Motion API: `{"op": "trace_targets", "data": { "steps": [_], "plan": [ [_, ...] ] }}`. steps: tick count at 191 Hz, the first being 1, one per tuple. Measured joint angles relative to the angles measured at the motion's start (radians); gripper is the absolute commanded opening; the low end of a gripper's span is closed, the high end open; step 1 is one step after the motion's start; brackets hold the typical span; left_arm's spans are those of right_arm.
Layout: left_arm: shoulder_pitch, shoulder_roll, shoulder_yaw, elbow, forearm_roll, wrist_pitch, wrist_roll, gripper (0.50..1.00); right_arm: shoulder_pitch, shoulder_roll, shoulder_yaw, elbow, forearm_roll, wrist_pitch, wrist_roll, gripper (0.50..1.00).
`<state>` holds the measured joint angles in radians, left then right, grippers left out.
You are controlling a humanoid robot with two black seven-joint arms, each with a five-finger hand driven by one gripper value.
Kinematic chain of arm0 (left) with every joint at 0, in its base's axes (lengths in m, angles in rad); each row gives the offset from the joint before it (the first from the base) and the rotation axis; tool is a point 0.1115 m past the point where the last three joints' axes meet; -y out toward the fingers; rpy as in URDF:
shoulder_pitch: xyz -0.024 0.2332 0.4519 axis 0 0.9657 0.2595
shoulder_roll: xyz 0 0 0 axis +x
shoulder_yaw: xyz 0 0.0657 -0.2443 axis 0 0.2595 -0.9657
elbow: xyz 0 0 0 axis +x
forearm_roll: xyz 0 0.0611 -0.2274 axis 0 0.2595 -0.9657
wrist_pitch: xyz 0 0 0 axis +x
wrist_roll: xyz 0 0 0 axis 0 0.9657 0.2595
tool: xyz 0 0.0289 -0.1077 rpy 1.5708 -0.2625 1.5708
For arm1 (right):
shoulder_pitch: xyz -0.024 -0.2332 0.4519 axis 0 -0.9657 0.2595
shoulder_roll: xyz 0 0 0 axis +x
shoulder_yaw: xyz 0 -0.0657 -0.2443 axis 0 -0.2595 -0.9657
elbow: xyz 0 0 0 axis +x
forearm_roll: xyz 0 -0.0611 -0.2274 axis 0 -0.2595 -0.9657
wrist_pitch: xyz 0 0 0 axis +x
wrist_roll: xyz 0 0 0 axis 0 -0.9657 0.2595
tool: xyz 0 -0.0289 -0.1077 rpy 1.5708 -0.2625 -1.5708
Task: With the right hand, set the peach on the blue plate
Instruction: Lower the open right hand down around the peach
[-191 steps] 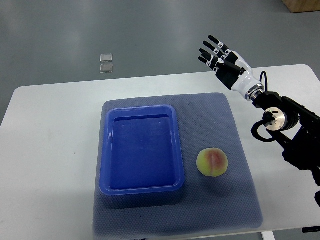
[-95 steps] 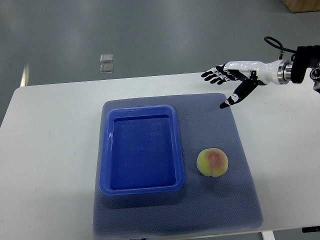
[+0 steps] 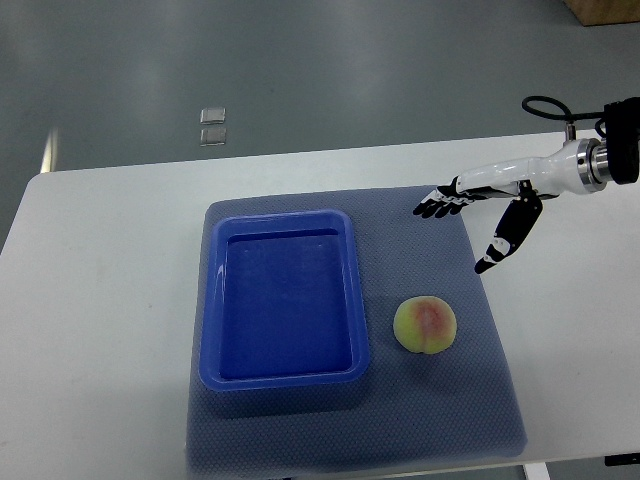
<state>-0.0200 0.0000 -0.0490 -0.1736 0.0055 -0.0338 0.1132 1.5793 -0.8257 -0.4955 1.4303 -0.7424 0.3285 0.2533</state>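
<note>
A yellow-pink peach [image 3: 427, 325] lies on the grey-blue mat [image 3: 450, 420], just right of the blue plate [image 3: 212, 300], which is a rectangular tray with nothing in it. My right hand [image 3: 462, 228] comes in from the right edge and hovers over the mat's upper right corner. Its fingers are spread and the thumb points down. It holds nothing and sits above and to the right of the peach, apart from it. The left arm does not show.
The mat lies on a white table [image 3: 90, 300] whose far edge runs behind the hand. Two small clear squares [image 3: 212, 126] lie on the grey floor beyond the table.
The right hand has swung from raised at the far right to a level pose, then dropped toward the mat and nearer the peach. The peach and the plate have not moved.
</note>
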Motion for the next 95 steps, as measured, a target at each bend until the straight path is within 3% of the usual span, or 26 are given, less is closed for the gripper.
{"op": "trace_targets", "data": {
  "steps": [28, 95],
  "plan": [
    [0.0, 0.0, 0.003, -0.001, 0.0, 0.0, 0.0, 1.0, -0.046, 0.007, 0.0, 0.004, -0.017, -0.063, 0.006, 0.93],
    [0.001, 0.0, 0.004, 0.0, -0.001, 0.0, 0.0, 1.0, -0.17, 0.012, 0.018, 0.012, -0.057, -0.089, 0.031, 0.93]
  ]
}}
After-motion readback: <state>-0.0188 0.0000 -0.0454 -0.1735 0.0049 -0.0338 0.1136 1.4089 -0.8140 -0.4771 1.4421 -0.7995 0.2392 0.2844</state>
